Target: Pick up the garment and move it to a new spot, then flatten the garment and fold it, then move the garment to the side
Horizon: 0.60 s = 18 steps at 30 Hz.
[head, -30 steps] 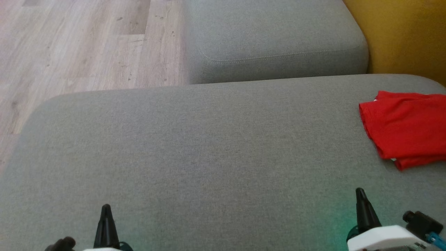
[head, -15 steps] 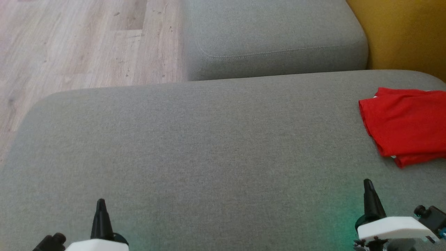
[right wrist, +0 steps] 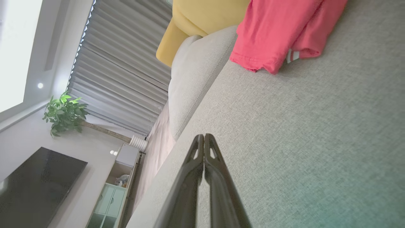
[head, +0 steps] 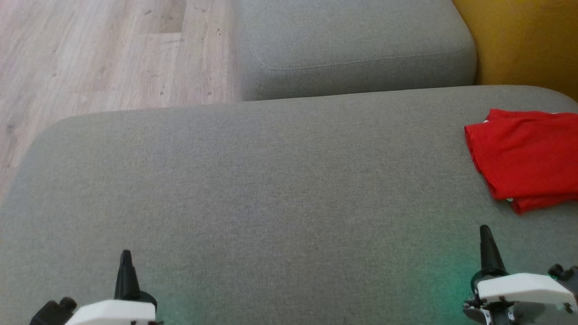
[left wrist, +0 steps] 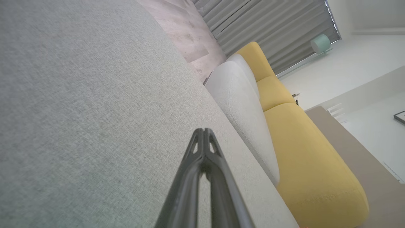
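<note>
The garment (head: 526, 155) is a red cloth, folded into a compact stack, lying at the right edge of the grey cushion (head: 271, 189); part of it runs out of the head view. In the right wrist view the garment (right wrist: 278, 34) lies well beyond my fingertips, a striped label showing at its edge. My right gripper (head: 485, 232) hovers low over the cushion, below the garment and apart from it, shut and empty. My left gripper (head: 125, 257) is at the lower left, shut with nothing in it. Both wrist views show the fingers (left wrist: 204, 139) pressed together at the tips (right wrist: 204, 139).
A second grey cushion (head: 356, 40) sits behind the first. Yellow sofa upholstery (head: 524, 40) rises at the far right. Wooden floor (head: 99, 58) lies beyond the cushion's left and far edge. A television, a cabinet and a potted plant (right wrist: 63, 114) stand across the room.
The whole head view has shifted slightly, so the camera moved. Both grippers have risen a little in the picture, the right one also shifting right. The garment lies unchanged on the cushion.
</note>
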Tool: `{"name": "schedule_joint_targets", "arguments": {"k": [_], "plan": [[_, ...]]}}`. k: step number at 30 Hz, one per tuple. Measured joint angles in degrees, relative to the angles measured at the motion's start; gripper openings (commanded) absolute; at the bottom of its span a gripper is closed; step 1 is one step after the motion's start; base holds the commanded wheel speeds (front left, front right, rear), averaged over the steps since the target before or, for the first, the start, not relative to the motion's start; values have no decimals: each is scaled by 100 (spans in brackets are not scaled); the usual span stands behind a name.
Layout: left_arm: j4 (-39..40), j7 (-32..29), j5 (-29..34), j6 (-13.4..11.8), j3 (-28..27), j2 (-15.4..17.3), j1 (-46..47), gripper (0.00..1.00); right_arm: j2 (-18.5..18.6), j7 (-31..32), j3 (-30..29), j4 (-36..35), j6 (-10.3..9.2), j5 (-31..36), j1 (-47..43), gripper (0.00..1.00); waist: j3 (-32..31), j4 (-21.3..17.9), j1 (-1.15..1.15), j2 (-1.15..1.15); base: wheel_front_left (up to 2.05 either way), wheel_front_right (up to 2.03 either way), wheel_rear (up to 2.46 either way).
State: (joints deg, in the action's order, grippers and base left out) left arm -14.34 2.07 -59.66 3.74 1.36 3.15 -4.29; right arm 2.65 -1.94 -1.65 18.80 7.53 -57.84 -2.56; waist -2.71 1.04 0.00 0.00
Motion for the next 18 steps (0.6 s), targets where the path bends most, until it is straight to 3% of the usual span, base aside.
{"name": "schedule_joint_targets", "arguments": {"k": [18], "plan": [[-34,-288,-1177,134,-187,-8,255,0,0,285,-218,-89,0,-1247,215,0,106,-38,0,0,0,0,0]]}}
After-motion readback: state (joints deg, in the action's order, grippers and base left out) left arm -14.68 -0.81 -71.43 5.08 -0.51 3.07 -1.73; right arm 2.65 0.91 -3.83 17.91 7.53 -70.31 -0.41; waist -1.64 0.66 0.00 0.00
